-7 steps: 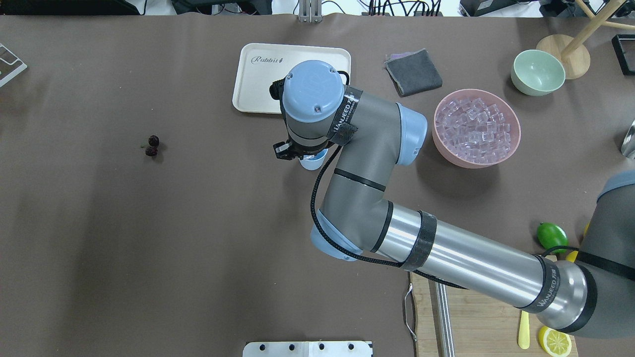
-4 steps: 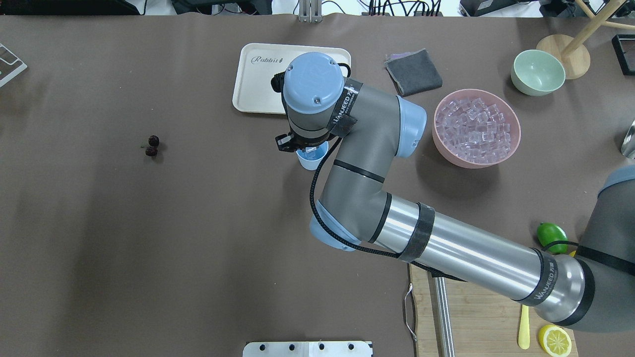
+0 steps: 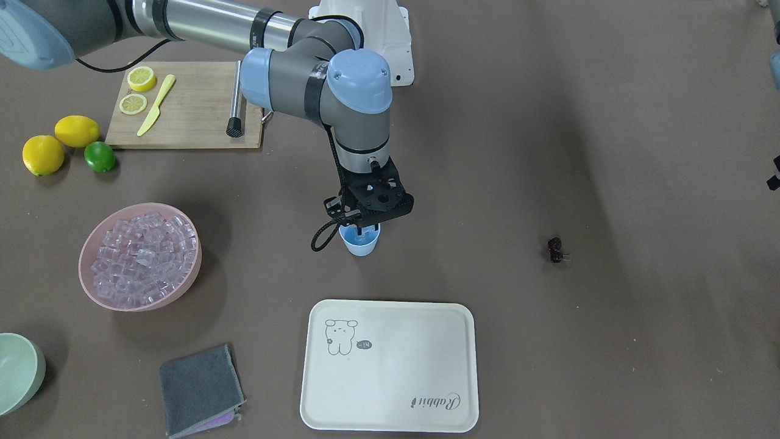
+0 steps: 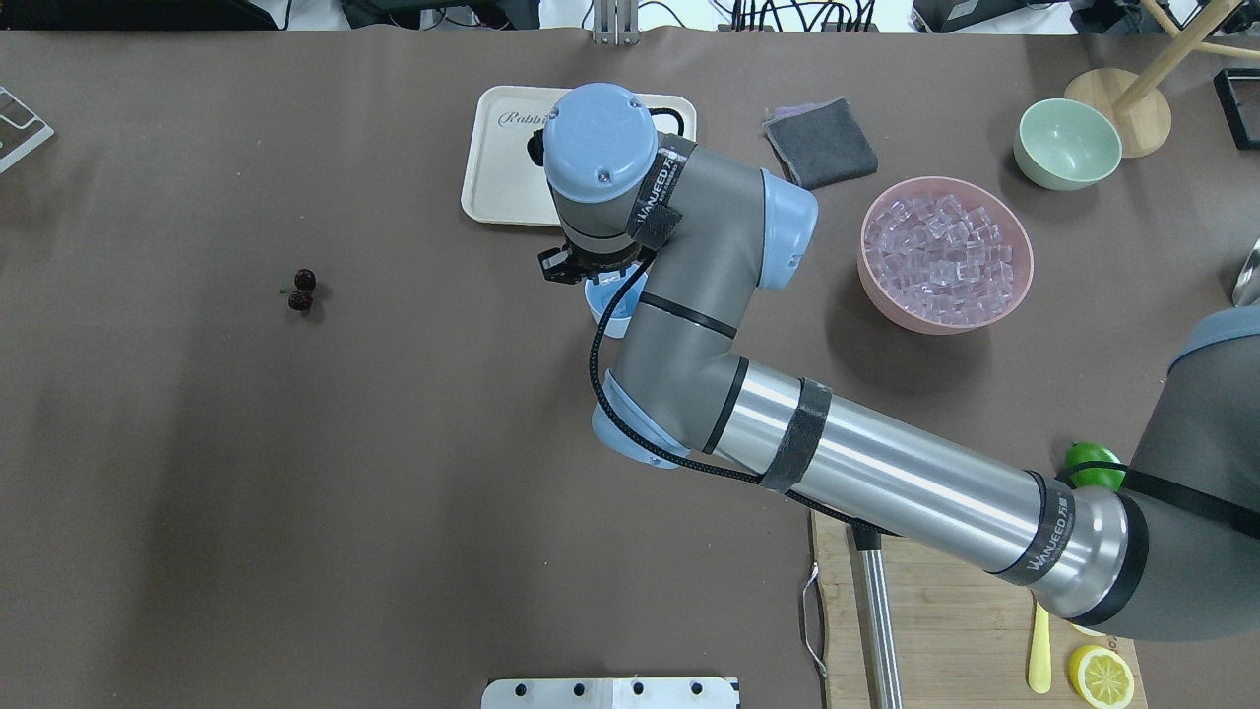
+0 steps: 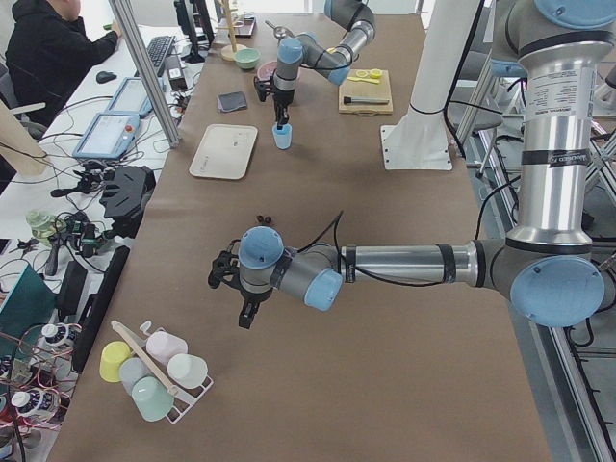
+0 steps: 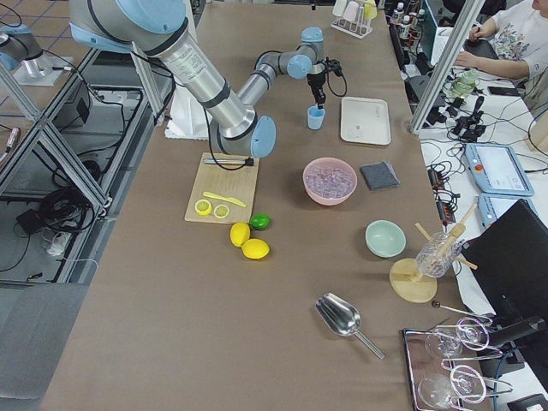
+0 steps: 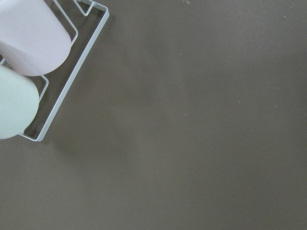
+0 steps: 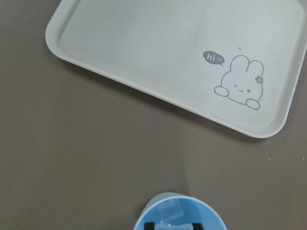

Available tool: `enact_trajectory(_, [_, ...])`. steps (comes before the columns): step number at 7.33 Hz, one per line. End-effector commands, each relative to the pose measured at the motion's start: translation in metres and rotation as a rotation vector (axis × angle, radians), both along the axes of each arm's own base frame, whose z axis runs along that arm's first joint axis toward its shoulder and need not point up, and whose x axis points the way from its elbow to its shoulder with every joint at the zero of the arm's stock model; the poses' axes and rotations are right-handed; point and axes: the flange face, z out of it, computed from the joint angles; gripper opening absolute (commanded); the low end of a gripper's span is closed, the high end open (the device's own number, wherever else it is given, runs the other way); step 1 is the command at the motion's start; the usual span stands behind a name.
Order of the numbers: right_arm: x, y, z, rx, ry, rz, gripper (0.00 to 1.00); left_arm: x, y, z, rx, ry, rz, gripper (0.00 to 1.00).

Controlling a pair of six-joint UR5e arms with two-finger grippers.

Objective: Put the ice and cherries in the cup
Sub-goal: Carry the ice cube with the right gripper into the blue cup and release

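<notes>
Seen from overhead, one cup [image 3: 361, 245] stands upright at mid-table, mouth up and long axis vertical, just on the near side of one cream tray [image 4: 502, 167]. The right gripper [image 3: 360, 230] hangs over the cup with its fingertips [image 8: 150, 225] apart at the mouth. One ice cube [image 8: 172, 211] lies inside. More ice [image 4: 943, 258] fills one pink bowl [image 4: 945, 327] to the right. Two joined cherries [image 4: 302, 291] lie well to the left of the cup, lined up near to far. Brown matting covers the long table [image 4: 295, 492], and desks with screens line its far side. The left gripper [image 5: 248, 313] hovers near the table's left end; I cannot tell how its jaws stand.
</notes>
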Motion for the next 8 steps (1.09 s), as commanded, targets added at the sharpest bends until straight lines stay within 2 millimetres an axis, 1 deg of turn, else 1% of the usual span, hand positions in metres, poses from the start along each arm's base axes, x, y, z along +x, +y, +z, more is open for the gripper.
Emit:
enact_trajectory(1, [-0.003,-0.003,0.007,0.019,0.009,-0.018,0.20,0.000,-0.002,-0.001,0.002,0.000,0.000,0.98])
enact_trajectory(2, [-0.002,-0.004,0.014,0.019,0.018,-0.022,0.24,0.000,-0.004,0.000,0.000,0.000,0.000,0.98])
enact_trajectory(3, [0.000,-0.006,0.013,0.020,0.017,-0.019,0.33,0.000,-0.004,-0.001,0.002,0.001,-0.001,0.98])
enact_trajectory(4, [0.000,-0.006,0.015,0.019,0.018,-0.017,0.73,0.000,-0.004,-0.001,0.003,0.000,0.000,0.98])
enact_trajectory(5, [0.001,-0.006,0.012,0.018,0.014,-0.005,0.98,0.000,-0.004,-0.003,0.006,0.001,0.000,0.98])
enact_trajectory(6, [0.010,-0.009,0.013,0.026,0.015,-0.001,0.99,0.001,-0.005,-0.006,0.010,0.002,-0.002,0.98])
enact_trajectory(7, [0.049,-0.029,0.016,0.027,0.004,0.030,0.99,0.001,-0.015,-0.020,0.030,0.004,-0.005,0.98])
enact_trajectory(8, [0.117,-0.039,0.024,0.023,0.000,-0.011,0.99,0.003,-0.028,-0.033,0.037,0.004,-0.005,0.98])
